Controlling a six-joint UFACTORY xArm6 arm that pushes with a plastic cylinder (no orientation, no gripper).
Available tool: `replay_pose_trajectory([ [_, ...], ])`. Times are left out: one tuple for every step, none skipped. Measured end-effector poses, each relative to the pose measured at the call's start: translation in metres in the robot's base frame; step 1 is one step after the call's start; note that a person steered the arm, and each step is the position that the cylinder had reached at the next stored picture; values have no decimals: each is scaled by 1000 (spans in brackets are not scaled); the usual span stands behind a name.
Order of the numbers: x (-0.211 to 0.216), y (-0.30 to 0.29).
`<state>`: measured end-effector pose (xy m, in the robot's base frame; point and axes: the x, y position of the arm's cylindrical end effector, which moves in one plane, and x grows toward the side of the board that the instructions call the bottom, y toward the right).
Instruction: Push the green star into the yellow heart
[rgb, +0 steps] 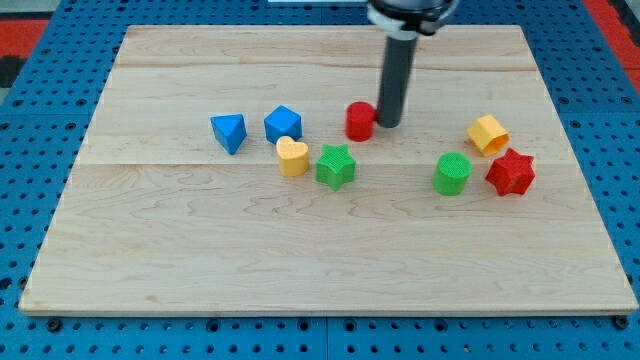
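The green star (336, 166) lies near the board's middle. The yellow heart (292, 156) sits just to its left, with a narrow gap between them or barely touching. My tip (387, 124) rests on the board above and to the right of the green star, right beside the red cylinder (360, 120), on that block's right side.
A blue cube (283, 124) lies just above the heart and a blue triangular block (229, 132) lies left of the heart. A green cylinder (452, 173), a red star (511, 172) and a yellow hexagon-like block (488, 134) sit at the right. The wooden board (320, 260) lies on a blue pegboard.
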<state>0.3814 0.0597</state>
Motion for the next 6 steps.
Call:
replay_pose_trajectory([
  [1,-56],
  [4,-52],
  [16,23],
  [59,34],
  [92,-3],
  [93,-44],
])
